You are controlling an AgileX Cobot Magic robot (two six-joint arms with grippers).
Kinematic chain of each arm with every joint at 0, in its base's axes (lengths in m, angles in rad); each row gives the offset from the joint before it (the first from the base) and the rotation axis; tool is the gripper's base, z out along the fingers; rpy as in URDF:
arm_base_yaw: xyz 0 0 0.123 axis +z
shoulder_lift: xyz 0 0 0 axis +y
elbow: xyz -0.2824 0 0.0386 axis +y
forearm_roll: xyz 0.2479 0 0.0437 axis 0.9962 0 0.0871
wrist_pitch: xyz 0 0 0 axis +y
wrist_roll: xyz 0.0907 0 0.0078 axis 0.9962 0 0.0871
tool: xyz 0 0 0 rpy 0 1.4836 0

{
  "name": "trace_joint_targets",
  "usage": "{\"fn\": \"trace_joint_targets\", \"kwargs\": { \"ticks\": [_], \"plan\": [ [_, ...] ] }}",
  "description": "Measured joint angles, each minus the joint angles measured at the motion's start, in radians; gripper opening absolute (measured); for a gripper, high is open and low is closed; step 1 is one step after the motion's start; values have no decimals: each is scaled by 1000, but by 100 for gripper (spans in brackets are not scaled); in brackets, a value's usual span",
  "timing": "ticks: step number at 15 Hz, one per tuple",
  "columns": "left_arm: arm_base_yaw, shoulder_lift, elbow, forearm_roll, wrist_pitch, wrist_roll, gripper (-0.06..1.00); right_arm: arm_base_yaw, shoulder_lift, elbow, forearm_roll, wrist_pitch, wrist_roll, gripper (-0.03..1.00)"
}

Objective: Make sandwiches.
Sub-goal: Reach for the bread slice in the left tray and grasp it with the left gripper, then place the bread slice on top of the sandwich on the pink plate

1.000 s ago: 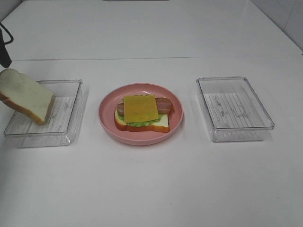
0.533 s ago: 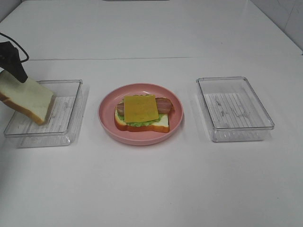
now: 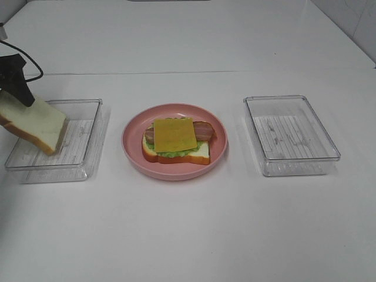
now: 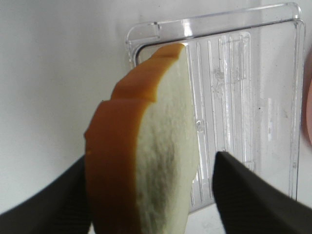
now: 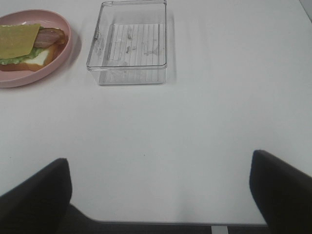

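Left gripper (image 4: 151,195): clamped on a bread slice (image 3: 32,124), tilted above the left clear tray (image 3: 82,164)
Right gripper (image 5: 161,195): jaws spread, holding nothing, over bare table (image 3: 194,235)
Open sandwich (image 3: 175,141): bread, lettuce, bacon, cheese, on the pink plate (image 3: 132,147) between two trays
Count: two clear trays, one plate, right tray (image 3: 292,135) well apart from it

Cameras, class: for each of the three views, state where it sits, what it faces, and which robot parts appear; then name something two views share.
Exterior high: mounted above, facing the table; shows the pink plate between two clear trays and the left gripper at the edge.
Left wrist: on the left arm, facing the bread slice held between its fingers, over the left tray.
Right wrist: on the right arm, facing the right tray; its open fingers show.
Shared: the sandwich appears in the exterior and right-wrist views.
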Motion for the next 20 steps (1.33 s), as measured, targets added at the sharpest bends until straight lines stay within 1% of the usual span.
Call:
{"fn": "trace_joint_targets", "kwargs": {
  "ticks": [2, 3, 4, 13, 16, 19, 20],
  "plan": [
    [0, 0, 0, 0, 0, 4, 32, 0, 0, 0, 0, 0, 0, 95],
    [0, 0, 0, -8, 1, 4, 25, 0, 0, 0, 0, 0, 0, 95],
    [0, 0, 0, -10, 1, -3, 23, 0, 0, 0, 0, 0, 0, 95],
    [0, -17, 0, -27, 4, -30, 21, 0, 0, 0, 0, 0, 0, 95],
    [0, -132, 0, -41, 13, -30, 20, 0, 0, 0, 0, 0, 0, 95],
    [-3, -248, 0, -83, 7, -33, 20, 0, 0, 0, 0, 0, 0, 95],
    [-10, -291, 0, -122, 7, -34, 20, 0, 0, 0, 0, 0, 0, 95]
  ]
}}
